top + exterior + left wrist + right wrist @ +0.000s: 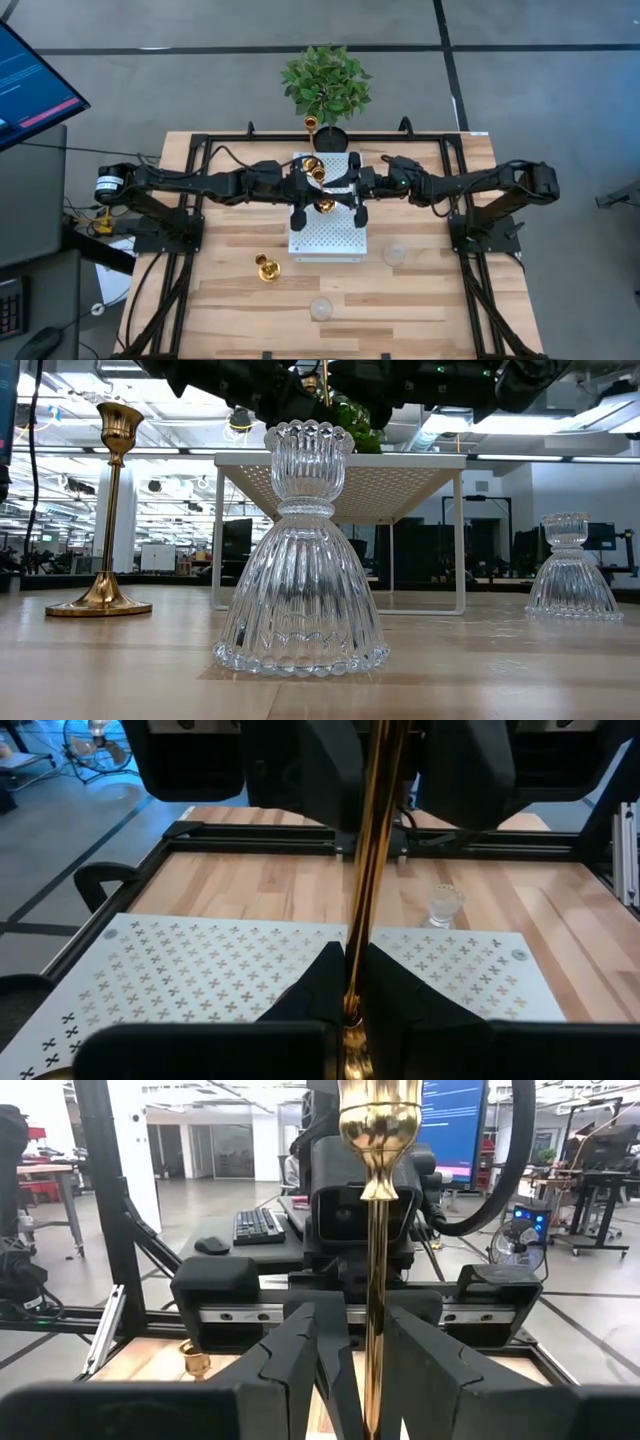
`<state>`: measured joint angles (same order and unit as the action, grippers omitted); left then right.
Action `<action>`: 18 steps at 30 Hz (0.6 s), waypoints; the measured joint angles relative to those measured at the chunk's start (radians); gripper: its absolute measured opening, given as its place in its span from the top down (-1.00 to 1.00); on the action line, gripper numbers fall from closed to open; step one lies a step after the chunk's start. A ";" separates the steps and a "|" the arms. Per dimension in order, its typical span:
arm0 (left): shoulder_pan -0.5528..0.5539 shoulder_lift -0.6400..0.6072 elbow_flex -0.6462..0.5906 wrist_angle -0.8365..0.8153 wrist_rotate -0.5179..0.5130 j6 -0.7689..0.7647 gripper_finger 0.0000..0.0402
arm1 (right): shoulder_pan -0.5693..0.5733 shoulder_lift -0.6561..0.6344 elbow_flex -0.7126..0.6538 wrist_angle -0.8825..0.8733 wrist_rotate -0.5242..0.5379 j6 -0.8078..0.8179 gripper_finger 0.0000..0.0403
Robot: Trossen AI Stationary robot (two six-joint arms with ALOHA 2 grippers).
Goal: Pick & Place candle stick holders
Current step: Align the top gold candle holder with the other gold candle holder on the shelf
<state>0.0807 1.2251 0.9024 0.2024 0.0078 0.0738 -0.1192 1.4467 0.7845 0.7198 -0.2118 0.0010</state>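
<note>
Both grippers meet over a white perforated stand (328, 240) in the middle of the table. A tall gold candle stick holder (322, 190) stands upright between them, its cup (380, 1120) on top. My left gripper (310, 188) is shut on its stem, and my right gripper (345, 188) is part open around it. Another tall gold holder (313, 125) stands by its round base on the stand's back left corner. A short gold one (267, 268) stands on the table near the stand's left front corner. Two clear glass holders (395, 255) (320, 308) stand on the wood. My left gripper pinches the thin stem (352, 982) low down between its two fingers, coming level from the table's left and across the stem. The holder is upright; the fingers hide whether its base rests on the stand. My right gripper has the same stem (377, 1320) between its two fingers, below the cup. It comes level from the table's right, across the stem and facing my left gripper. The stem stands upright, with the cup above the fingers.
A green potted plant (326, 85) stands at the table's far edge behind the stand. Black frame rails (200, 150) run along the table's sides and far edge. A monitor (30, 80) stands off the table's left. Bare wood (450, 300) lies near the front edge.
</note>
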 joint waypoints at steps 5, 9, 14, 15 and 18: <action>0.000 0.000 0.000 0.000 0.000 -0.003 0.93 | 0.000 0.035 0.014 0.030 0.000 0.000 0.46; 0.000 0.000 0.000 0.000 0.000 -0.003 0.93 | 0.000 0.105 0.070 0.028 0.000 0.000 0.46; -0.002 0.000 -0.001 -0.005 -0.001 -0.003 0.93 | -0.006 0.142 0.100 0.019 0.000 -0.007 0.46; -0.002 0.000 -0.001 -0.006 0.000 -0.003 0.93 | -0.010 0.135 0.099 0.016 0.000 -0.008 0.46; -0.002 0.001 -0.001 -0.015 0.000 -0.003 0.93 | -0.015 0.114 0.099 0.013 0.000 -0.008 0.46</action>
<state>0.0784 1.2259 0.9012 0.1879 0.0078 0.0708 -0.1338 1.5608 0.8837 0.7324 -0.2117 -0.0071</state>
